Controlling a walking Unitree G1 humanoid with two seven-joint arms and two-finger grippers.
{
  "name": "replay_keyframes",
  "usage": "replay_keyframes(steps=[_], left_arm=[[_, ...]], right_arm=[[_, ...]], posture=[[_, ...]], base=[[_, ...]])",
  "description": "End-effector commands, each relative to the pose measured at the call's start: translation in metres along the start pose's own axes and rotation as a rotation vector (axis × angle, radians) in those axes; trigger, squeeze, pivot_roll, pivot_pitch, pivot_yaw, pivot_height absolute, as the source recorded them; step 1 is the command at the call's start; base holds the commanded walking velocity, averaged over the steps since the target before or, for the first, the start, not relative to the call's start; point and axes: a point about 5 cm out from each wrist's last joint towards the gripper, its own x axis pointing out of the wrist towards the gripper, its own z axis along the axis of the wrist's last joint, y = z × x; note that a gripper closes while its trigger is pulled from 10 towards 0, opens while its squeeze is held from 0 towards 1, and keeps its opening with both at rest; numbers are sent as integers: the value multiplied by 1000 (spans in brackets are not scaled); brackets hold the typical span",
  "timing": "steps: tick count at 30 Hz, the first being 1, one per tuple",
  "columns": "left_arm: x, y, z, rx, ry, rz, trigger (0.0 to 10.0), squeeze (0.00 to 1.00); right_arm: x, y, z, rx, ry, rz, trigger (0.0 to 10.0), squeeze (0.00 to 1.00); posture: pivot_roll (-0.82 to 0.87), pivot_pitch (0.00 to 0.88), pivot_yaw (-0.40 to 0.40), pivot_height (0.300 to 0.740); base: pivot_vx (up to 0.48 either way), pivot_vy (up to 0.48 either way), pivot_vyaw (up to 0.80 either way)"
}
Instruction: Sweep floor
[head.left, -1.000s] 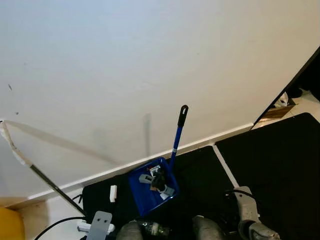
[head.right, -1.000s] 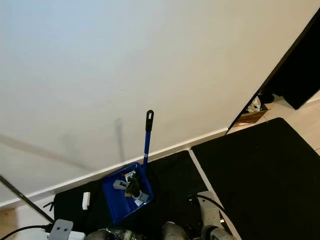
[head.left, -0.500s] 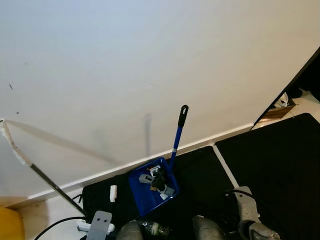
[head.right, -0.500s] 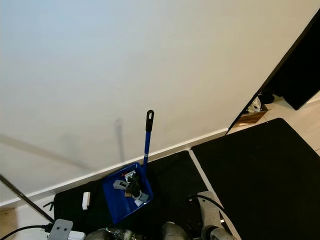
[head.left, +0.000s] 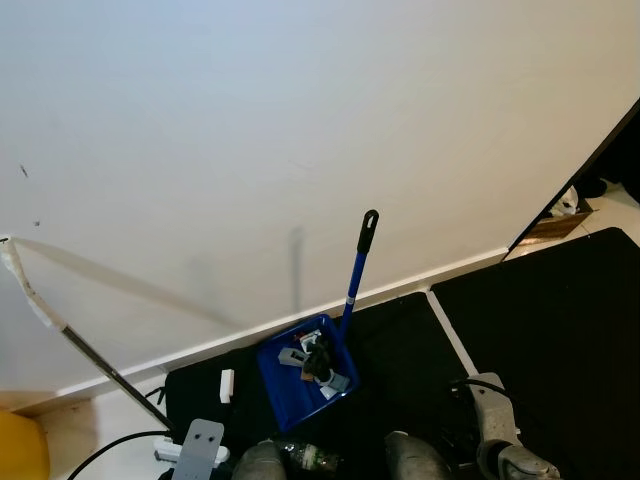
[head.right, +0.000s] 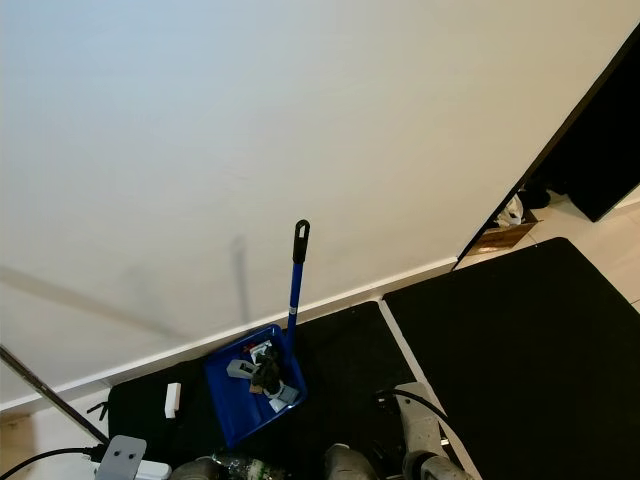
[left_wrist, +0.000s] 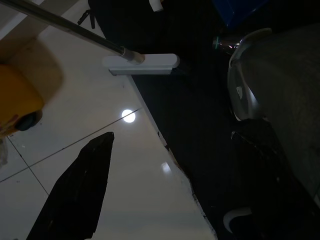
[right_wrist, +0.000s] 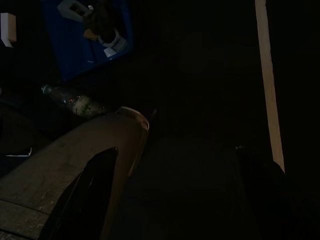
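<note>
1. Left end effector (left_wrist: 160, 185): fingers spread apart, hanging over the floor (left_wrist: 100, 165).
2. Right end effector (right_wrist: 175, 195): fingers likewise parted, empty.
3. Blue dustpan (head.left: 305, 368), holding debris, stands ahead of both, by the wall (head.left: 300, 120).

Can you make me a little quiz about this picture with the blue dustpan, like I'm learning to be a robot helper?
1. True or false: the blue dustpan has bits of rubbish in it.
2. What does the dustpan sit on? A) the black mat B) a wooden table C) a yellow chair
3. Fill the gap: the dustpan's long blue handle stands up in front of the white ____.

Key: 1 true. 2 A. 3 wall.
</note>
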Motion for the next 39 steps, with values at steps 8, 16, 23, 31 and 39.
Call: replay_keyframes(steps=[8,16,23,31,39], left_arm=[[-2,-6,-8,5,30,-16,10000,0],[-3,-7,-9,-1,30,-16,10000,0],[-3,-7,-11,-4,33,-13,10000,0],[-3,-6,-11,4,31,-17,10000,0],[-3,-6,-10,-10,30,-11,10000,0]], right_arm=[[-2,-2,-6,-2,20,-4,10000,0],[-2,-4,-6,-6,24,-8,10000,0],[-2,-3,-6,-4,21,-5,10000,0],[-2,-3,-5,-2,19,-9,10000,0],[-2,-4,-4,-6,19,-5,10000,0]], posture=[[50,103,-62,740],[50,103,-66,740],[46,101,-61,740],[45,99,-64,740],[46,101,-62,740]], base=[[0,0,0],[0,0,0],[0,0,0],[0,0,0],[0,0,0]])
